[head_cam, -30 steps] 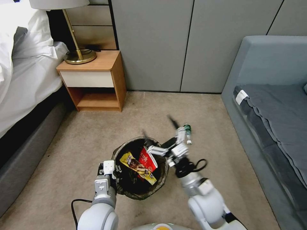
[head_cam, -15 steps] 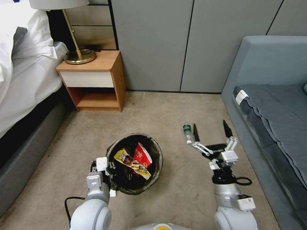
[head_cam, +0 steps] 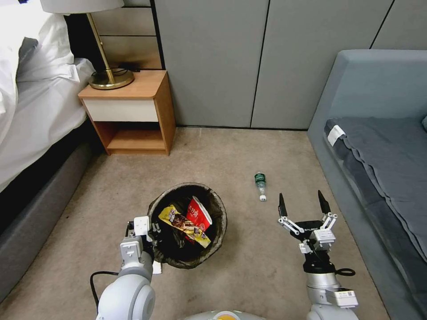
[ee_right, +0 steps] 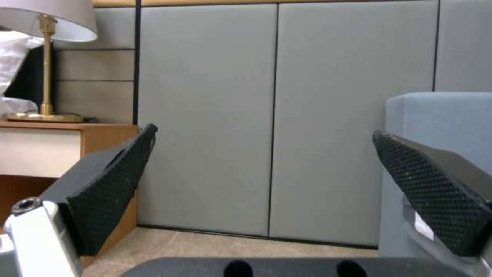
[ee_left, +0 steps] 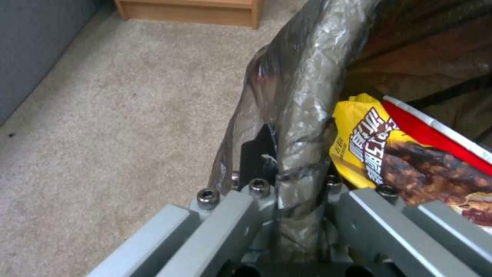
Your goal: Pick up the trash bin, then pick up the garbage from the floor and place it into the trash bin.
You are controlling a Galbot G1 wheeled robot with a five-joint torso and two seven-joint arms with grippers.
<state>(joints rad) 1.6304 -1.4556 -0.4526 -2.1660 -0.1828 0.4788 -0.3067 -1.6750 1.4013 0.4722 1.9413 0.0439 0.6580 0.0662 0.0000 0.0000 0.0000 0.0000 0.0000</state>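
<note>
Left gripper (head_cam: 153,233) clamped the bin (head_cam: 219,222) rim — right gripper (head_cam: 301,205) gaped empty, bottle (head_cam: 260,185) just ahead-left.

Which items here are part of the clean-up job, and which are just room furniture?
Job: bin, held at its rim by the left gripper; red and yellow wrappers inside it; bottle on the carpet; open right gripper.
Bystanders: nightstand, lamp, bed, sofa.

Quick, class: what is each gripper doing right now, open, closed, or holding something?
Left gripper: closed on the rim of the trash bin.
Right gripper: open, holding nothing, above the carpet near the bottle.
</note>
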